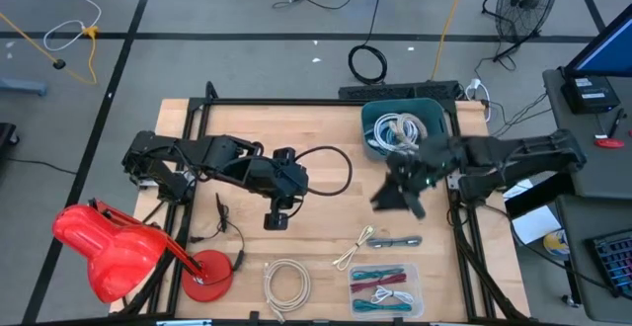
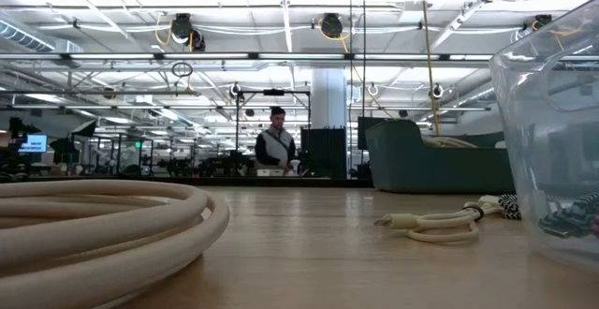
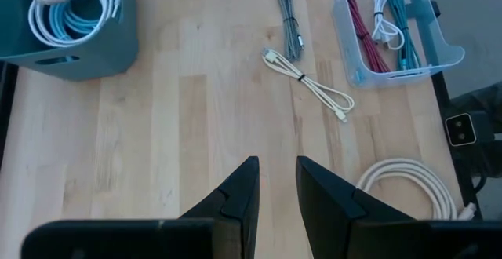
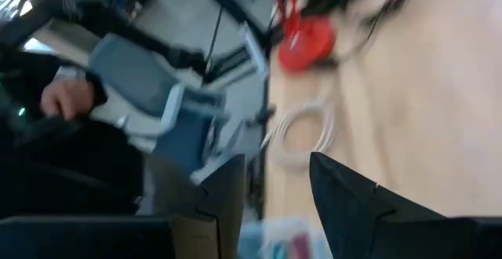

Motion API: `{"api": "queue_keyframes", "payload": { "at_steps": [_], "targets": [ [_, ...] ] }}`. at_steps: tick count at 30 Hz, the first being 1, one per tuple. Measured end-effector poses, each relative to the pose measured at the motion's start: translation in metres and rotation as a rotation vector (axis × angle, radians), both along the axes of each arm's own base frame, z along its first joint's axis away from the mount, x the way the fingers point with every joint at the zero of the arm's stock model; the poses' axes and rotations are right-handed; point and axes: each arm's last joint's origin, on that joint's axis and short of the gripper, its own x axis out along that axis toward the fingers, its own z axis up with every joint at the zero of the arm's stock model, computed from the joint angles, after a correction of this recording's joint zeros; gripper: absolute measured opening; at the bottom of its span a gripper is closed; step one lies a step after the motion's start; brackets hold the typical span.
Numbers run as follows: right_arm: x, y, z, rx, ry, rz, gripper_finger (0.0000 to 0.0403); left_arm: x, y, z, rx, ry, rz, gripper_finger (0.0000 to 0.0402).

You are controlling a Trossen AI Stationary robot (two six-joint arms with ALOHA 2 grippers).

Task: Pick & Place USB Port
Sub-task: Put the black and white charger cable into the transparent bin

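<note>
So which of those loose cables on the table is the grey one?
The grey cable is the short bundle lying between the cream bundled cable and the clear tray. The big coil near the front edge is cream too.

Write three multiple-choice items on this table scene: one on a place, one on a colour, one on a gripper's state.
1. Where do the red and teal cables lie?
A. clear tray
B. teal bin
C. bare table

2. What colour is the lamp at the table's corner?
A. blue
B. red
C. white

3. The left gripper is
A. shut on a cable
B. open and empty
C. inside the bin

Answers: 1 A, they lie in the clear tray; 2 B, the lamp is red; 3 B, the left gripper shows a gap over bare wood.
</note>
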Motion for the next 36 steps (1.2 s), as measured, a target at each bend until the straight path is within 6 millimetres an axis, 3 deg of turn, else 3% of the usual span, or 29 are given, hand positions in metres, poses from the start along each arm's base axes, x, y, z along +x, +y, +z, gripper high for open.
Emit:
{"api": "queue_keyframes", "payload": {
  "at_steps": [10,18,30,36],
  "targets": [
    [-0.010,0.049,-0.074,0.194,0.292,0.101,0.0136,0.000,0.000,0.000,0.007,0.001,-0.013,0.0088],
    [-0.031,0.061,-0.147,0.185,0.538,0.102,0.0137,0.000,0.000,0.000,0.003,0.001,-0.008,0.0088],
    [-0.036,0.082,-0.188,-0.191,0.702,0.165,0.0132,-0.001,-0.001,0.000,-0.016,0.005,0.002,0.0088],
    [-0.026,0.089,-0.193,-0.392,0.731,0.162,0.0131,-0.001,-0.001,0.000,-0.025,0.006,0.012,0.0088]
  ]
}}
